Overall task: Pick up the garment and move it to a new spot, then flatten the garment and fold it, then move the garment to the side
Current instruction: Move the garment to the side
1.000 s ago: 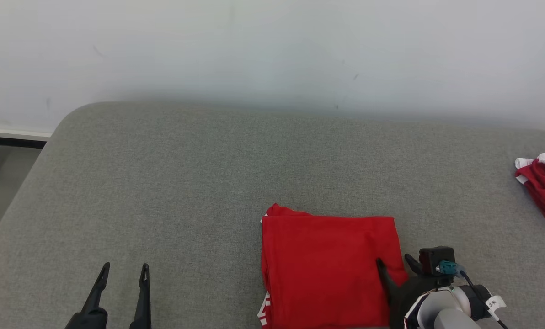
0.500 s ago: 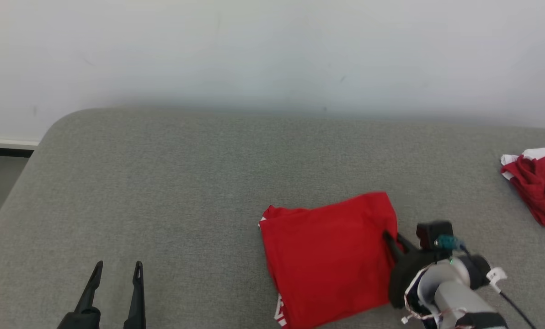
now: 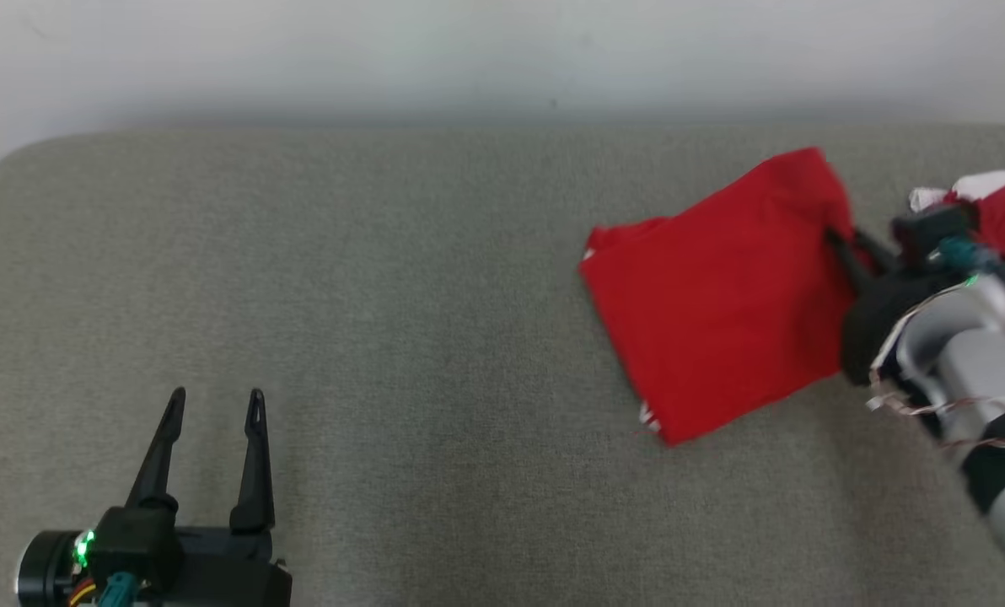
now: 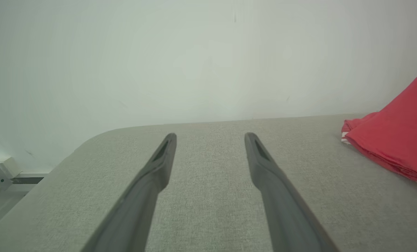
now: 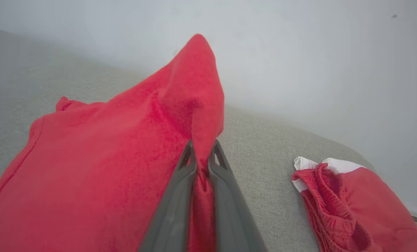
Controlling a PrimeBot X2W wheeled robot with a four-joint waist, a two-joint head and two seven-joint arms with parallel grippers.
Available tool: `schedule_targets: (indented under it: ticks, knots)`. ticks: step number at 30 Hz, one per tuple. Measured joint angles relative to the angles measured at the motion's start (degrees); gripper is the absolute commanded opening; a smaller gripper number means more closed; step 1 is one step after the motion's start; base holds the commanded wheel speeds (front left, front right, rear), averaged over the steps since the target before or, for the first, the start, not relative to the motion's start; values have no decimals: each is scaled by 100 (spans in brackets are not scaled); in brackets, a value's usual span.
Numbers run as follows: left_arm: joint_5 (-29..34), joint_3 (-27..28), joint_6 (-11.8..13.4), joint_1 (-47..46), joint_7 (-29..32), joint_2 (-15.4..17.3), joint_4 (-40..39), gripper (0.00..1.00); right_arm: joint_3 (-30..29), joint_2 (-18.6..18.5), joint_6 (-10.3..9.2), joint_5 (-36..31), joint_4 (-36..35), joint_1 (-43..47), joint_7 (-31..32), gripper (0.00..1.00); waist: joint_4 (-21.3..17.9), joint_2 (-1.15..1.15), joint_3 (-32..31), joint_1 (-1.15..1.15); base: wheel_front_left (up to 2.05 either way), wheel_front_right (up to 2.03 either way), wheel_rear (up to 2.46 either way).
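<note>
My right pincer (image 5: 201, 148) is clamped on the garment (image 3: 722, 295) at its right edge, one corner peaking beyond the tips. The folded red piece lies askew on the grey pad (image 3: 384, 295), its length running left from my grip. My wrist hides part of a red-white cloth (image 3: 1000, 202) just right. My left pincer (image 3: 214, 403) gapes, empty.

The head view looks steeply down onto the grey cushion (image 3: 384, 295), the pale wall (image 3: 300, 51) along the frame's top. The left wrist view sits low over the cushion, facing that wall; the red garment (image 4: 397, 140) at its right edge lies in the head view's upper right. The right wrist view looks along that garment from very near, sharing the red-and-white garment (image 5: 352, 203) at its lower right with the head view's right edge.
</note>
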Motion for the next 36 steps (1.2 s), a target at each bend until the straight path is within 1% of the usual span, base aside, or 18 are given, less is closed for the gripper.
schedule_targets:
  ticks: [5,9,13,16,17,18,19,21,24,27,36]
  knots:
    - [69,11,-32,-188,0,23,-145,100,177,-758,0,180,-265,-443,202,0,-133,0,442,0,0,0,0]
    - [120,37,-42,-310,1,91,-316,100,278,-1180,0,387,-435,-751,445,0,-256,0,781,0,0,0,0]
    - [171,86,-43,-430,1,197,-515,100,289,-1644,0,420,-513,-1090,602,0,-391,0,1095,1,0,0,0]
    - [214,87,-43,-478,1,248,-673,100,370,-1909,0,405,-516,-1250,736,0,-500,0,1312,0,0,0,0]
    - [250,82,-42,-494,1,264,-732,100,457,-2017,0,336,-539,-1288,751,0,-536,0,1382,0,0,0,0]
    - [255,85,-37,-509,1,274,-786,100,572,-2154,1,92,-575,-1344,746,0,-571,1,1447,0,0,0,0]
    - [261,97,-30,-522,0,293,-836,100,558,-2204,1,7,-592,-1425,726,0,-608,1,1510,1,0,0,0]
    - [289,105,-20,-526,1,334,-925,100,417,-2232,1,92,-564,-1549,761,0,-692,0,1613,0,0,0,0]
    - [308,100,1,-526,1,385,-1044,100,398,-2360,1,-51,-510,-1672,761,0,-810,0,1766,0,0,0,0]
    - [347,87,1,-532,1,427,-1135,100,400,-2513,1,-354,-454,-1827,753,0,-903,1,1917,0,0,0,0]
    - [405,85,3,-559,1,595,-1339,100,270,-2574,1,-848,-170,-2336,599,0,-1082,0,2250,0,0,0,0]
